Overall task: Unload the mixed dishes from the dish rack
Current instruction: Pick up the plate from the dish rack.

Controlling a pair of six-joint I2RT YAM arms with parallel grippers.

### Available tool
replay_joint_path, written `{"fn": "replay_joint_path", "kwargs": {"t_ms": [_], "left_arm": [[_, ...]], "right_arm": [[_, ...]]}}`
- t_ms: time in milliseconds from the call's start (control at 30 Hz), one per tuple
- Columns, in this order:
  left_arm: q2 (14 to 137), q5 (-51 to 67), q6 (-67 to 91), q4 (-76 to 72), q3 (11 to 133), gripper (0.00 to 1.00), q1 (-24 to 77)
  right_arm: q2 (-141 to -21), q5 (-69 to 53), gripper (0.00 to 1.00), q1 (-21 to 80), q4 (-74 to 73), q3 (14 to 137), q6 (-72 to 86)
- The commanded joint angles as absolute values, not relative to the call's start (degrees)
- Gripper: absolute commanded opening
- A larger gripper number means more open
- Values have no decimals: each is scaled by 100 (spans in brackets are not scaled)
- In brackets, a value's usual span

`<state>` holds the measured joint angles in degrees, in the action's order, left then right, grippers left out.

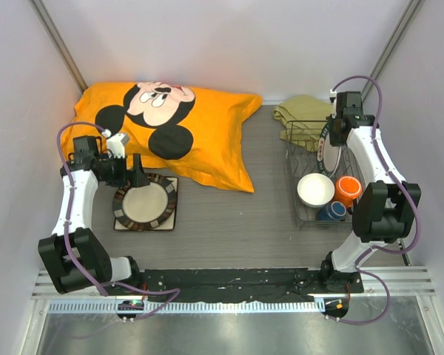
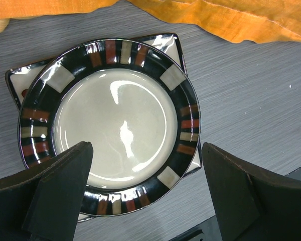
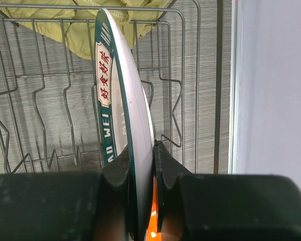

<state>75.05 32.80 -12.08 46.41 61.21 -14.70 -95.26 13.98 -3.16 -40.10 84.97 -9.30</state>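
We found the right end effector [image 3: 140, 156] clamped on the white plate [image 3: 121, 100], which stood on edge in the dish rack [image 1: 291, 177] at right, seemingly to lift it clear. White bowl [image 1: 315, 189], orange mug [image 1: 348, 188] and small dark-blue cup [image 1: 333, 211] sat in the rack's near end. At left, the left end effector [image 2: 145, 150] hung, jaws apart, above two stacked plates [image 2: 115, 120].

A lab test booth: white walls [image 1: 207, 44] box in a grey tabletop [image 1: 237, 218] with a mounting rail [image 1: 237, 279].
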Motion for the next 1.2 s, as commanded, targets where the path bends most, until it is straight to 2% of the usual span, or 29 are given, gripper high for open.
{"fn": "replay_joint_path", "kwargs": {"t_ms": [0, 567, 1167], "left_arm": [[7593, 3428, -1116, 4377, 6091, 95, -1441], [7857, 3375, -1222, 4210, 6064, 96, -1433], [7875, 3498, -1213, 4271, 6231, 96, -1433]], "right_arm": [[-9474, 1827, 1, -211, -3709, 8807, -932], [-9721, 3049, 1, 571, -3524, 8965, -1125], [-9528, 3498, 1, 817, -4034, 9641, -1362]]}}
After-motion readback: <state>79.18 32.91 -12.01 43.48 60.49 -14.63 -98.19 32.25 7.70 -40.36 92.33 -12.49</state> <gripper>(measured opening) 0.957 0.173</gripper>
